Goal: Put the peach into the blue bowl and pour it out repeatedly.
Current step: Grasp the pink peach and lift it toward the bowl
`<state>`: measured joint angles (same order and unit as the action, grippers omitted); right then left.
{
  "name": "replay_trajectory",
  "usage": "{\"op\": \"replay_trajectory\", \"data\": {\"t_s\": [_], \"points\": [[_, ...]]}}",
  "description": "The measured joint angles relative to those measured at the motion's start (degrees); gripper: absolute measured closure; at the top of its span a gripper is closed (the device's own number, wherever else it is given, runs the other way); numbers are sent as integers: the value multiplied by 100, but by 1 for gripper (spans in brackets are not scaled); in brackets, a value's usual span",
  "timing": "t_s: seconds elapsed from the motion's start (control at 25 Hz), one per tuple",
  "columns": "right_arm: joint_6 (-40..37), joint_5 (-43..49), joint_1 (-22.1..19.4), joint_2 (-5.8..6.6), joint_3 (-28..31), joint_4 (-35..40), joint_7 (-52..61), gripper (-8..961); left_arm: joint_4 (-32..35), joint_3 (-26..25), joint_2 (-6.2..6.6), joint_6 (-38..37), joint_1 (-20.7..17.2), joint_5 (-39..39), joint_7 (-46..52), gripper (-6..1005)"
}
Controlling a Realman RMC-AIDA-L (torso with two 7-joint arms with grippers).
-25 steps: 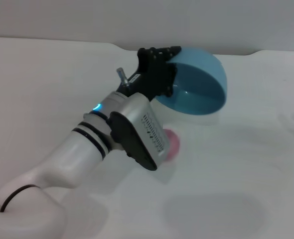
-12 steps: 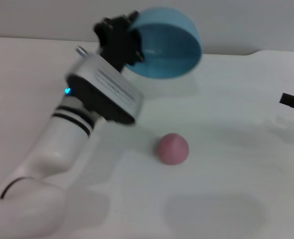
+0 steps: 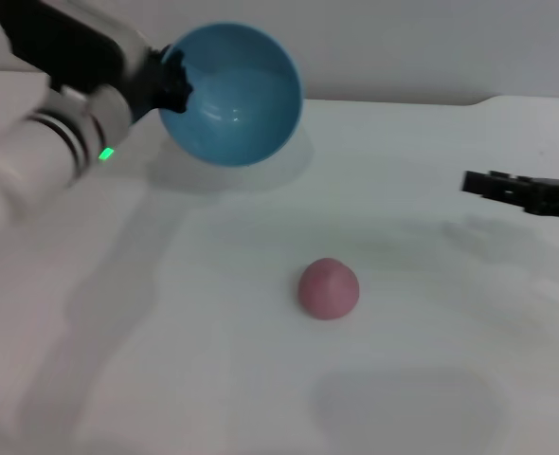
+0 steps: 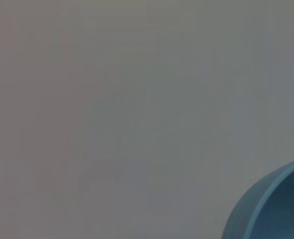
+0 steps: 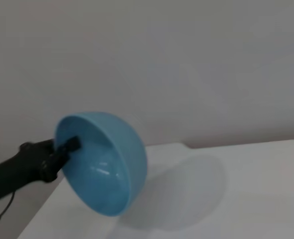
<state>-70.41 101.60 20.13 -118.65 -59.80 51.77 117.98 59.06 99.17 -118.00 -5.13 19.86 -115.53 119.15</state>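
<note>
The pink peach [image 3: 328,288] lies alone on the white table [image 3: 431,379], near the middle. My left gripper [image 3: 172,83] is shut on the rim of the blue bowl [image 3: 232,92] and holds it lifted at the back left, tilted on its side with its empty inside facing the front. The bowl also shows in the left wrist view [image 4: 271,206] and in the right wrist view [image 5: 103,162], where the left gripper [image 5: 67,147] clamps its rim. My right gripper [image 3: 477,183] reaches in from the right edge, well right of the peach and apart from it.
A pale wall [image 3: 431,43] runs behind the table's far edge. A faint round shadow [image 3: 407,408] lies on the table in front of the peach.
My left arm has swung to the left with the bowl. The peach, once hidden behind the arm, now lies in plain view. The right gripper has come in farther from the right.
</note>
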Motion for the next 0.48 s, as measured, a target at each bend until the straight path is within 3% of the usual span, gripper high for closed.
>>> {"op": "replay_trajectory", "data": {"t_s": [0.28,0.48], "points": [[44,465,745,3,-694,-356,-7,365,-308,-2870,89,-4206,748,-384,242,1000],[385,696,1231,-5,-1458,-603,-10,366,-170,-3299,172,-5285,950,-1505,1131,1000]]}}
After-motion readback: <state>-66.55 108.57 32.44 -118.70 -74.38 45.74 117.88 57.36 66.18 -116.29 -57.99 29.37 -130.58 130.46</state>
